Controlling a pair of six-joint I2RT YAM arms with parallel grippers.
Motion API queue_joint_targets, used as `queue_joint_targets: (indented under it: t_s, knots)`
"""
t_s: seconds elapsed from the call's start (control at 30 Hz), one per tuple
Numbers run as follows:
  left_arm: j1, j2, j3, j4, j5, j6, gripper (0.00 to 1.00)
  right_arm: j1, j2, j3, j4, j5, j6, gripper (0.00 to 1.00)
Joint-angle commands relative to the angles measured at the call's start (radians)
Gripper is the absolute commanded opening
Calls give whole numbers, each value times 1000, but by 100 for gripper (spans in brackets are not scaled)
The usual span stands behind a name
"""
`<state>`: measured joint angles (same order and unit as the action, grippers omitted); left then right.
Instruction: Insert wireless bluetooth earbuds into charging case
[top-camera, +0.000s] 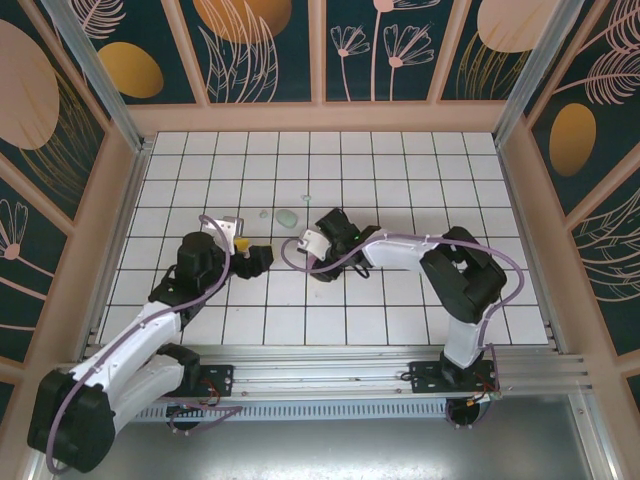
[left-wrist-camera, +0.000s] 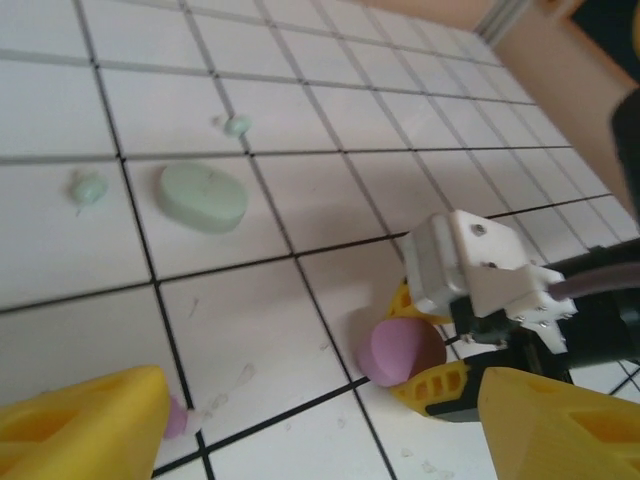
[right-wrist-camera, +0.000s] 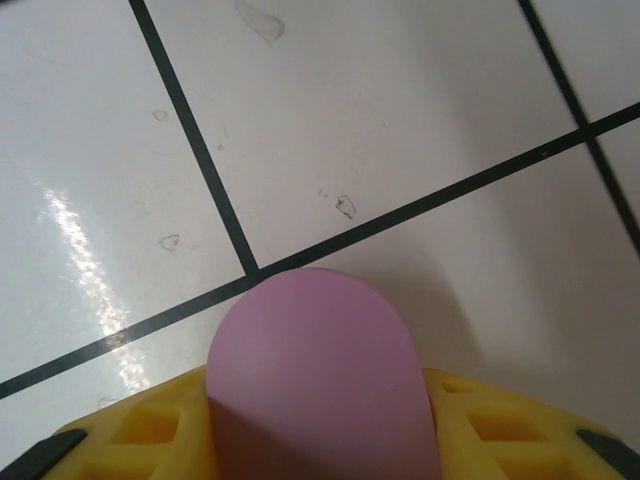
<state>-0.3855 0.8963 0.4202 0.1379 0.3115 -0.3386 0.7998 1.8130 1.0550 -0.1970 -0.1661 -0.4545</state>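
Earbuds and cases on tiled bench (left-wrist-camera: 330, 190).
Right pincer (right-wrist-camera: 320, 420) closed on pink case (right-wrist-camera: 315, 370), lower centre; left pincer (left-wrist-camera: 320, 440) wide, empty; pink earbud (left-wrist-camera: 175, 415) lower left; mint earbuds (left-wrist-camera: 88, 187) (left-wrist-camera: 237, 125) upper left, near mint case (left-wrist-camera: 203, 197).

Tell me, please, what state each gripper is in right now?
Left gripper: jaws open, holding nothing.
Right gripper: jaws closed on the pink case.
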Motion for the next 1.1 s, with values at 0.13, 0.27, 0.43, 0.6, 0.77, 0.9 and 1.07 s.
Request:
queue_joint_targets:
  t_s: [0.13, 0.27, 0.43, 0.6, 0.77, 0.9, 1.07]
  knots:
    - [-3, -83, 17, 51, 174, 354, 74, 7, -171, 8, -71, -20, 16, 27]
    - [-3, -72, 33, 84, 260, 436, 72, 6, -252, 18, -110, -52, 7, 26]
    - [-4, -42, 40, 151, 341, 563, 74, 6, -350, 12, -121, -142, -24, 27]
    - [-5, 34, 61, 184, 440, 640, 74, 6, -420, 5, -129, -240, -97, 25]
    - [-6, 88, 62, 277, 544, 608, 73, 3, -433, 47, -200, -312, -176, 25]
    - [-22, 100, 69, 308, 586, 591, 73, 2, -429, 78, -252, -335, -228, 25]
    - [-41, 108, 79, 269, 585, 620, 73, 1, -428, 100, -264, -346, -264, 25]
